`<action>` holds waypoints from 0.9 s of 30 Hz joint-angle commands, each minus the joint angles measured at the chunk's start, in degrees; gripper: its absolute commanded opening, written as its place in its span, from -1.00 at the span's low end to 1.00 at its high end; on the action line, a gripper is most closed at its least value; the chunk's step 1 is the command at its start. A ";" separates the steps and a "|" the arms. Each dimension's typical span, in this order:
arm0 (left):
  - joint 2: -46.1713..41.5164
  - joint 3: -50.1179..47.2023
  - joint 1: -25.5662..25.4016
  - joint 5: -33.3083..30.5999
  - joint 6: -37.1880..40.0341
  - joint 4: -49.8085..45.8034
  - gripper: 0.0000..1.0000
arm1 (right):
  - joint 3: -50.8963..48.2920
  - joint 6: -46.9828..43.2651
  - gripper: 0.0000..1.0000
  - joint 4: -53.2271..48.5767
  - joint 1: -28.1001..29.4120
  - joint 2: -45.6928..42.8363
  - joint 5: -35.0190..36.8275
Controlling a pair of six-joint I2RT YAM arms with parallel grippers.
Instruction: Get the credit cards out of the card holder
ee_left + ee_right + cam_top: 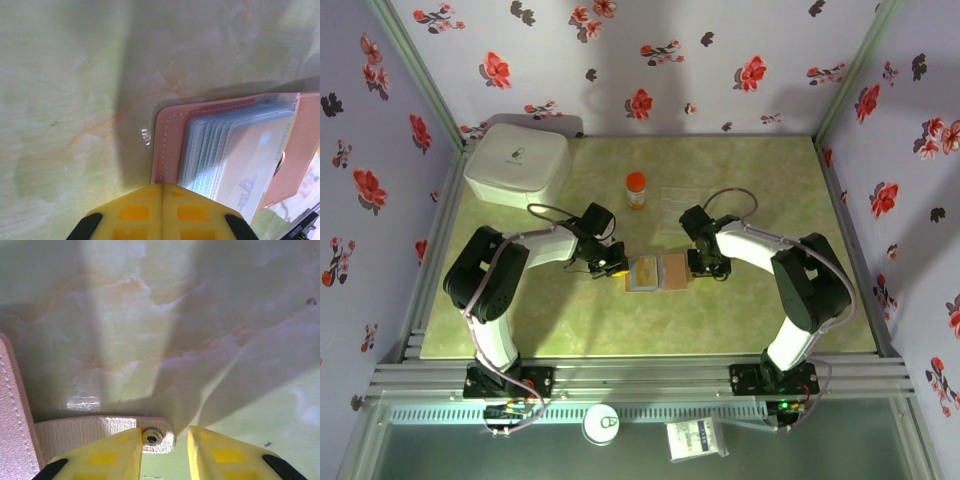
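Green marbled desk (570, 325) carried the card holder (658, 272) spread open between both arms, credit cards (250, 160) tucked in its sleeves just ahead of the left gripper (162, 192), which was clenched empty at the leather edge, apparently to pin it. The right gripper (165, 435) was released, the clasp tab (152, 436) lying loose between its parted jaws

top: overhead from behind, far | wrists: close, facing down at table (740, 310) | shared: open card holder (658, 272)
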 commanded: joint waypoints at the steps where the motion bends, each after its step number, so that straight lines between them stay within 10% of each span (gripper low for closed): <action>1: 1.81 -0.69 0.73 -3.43 1.24 -6.44 -1.00 | -1.13 0.08 -0.37 -1.18 -0.28 2.21 1.11; 27: 0.61 2.76 -0.30 -2.64 1.63 -6.18 -1.00 | 9.27 1.84 -0.30 -11.30 1.41 -8.39 1.48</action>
